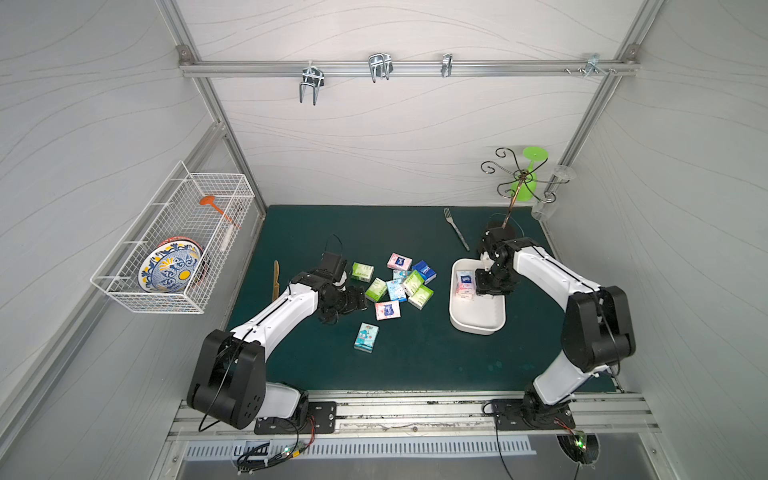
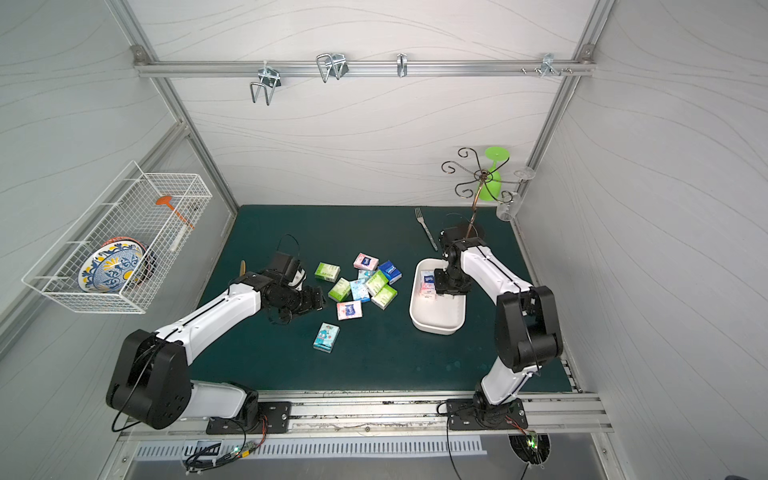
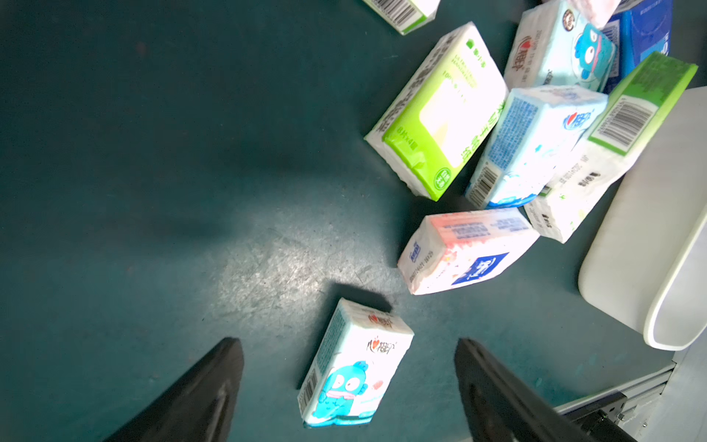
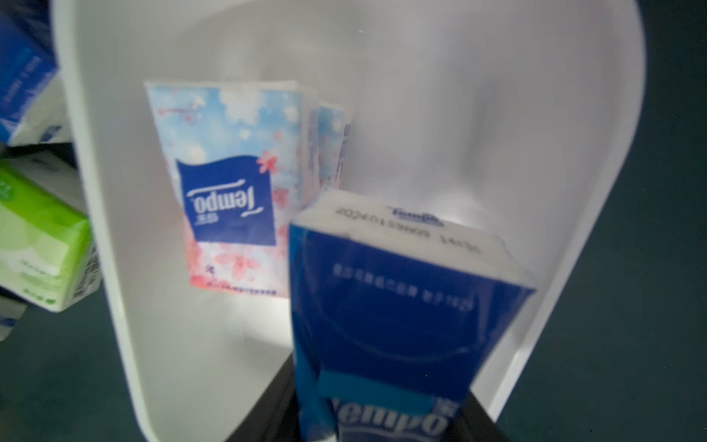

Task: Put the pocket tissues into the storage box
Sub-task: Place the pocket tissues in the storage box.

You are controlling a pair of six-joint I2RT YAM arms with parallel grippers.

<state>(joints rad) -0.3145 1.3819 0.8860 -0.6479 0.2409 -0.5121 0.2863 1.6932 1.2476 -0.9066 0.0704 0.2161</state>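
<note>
Dark green mat (image 1: 415,357) carries pocket tissues (image 1: 395,286) beside the storage box (image 1: 478,322).

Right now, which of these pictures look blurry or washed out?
Right wrist view: the dark blue packet, close to the lens, is blurred. Left wrist view: a green packet glares white, and the mat shows a bright sheen. Both top views: sharp, evenly lit.

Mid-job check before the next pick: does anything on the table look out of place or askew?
Nothing damaged or spilled. A fork lies behind the storage box, unrelated to the job, and one light blue packet lies apart from the pile.
</note>
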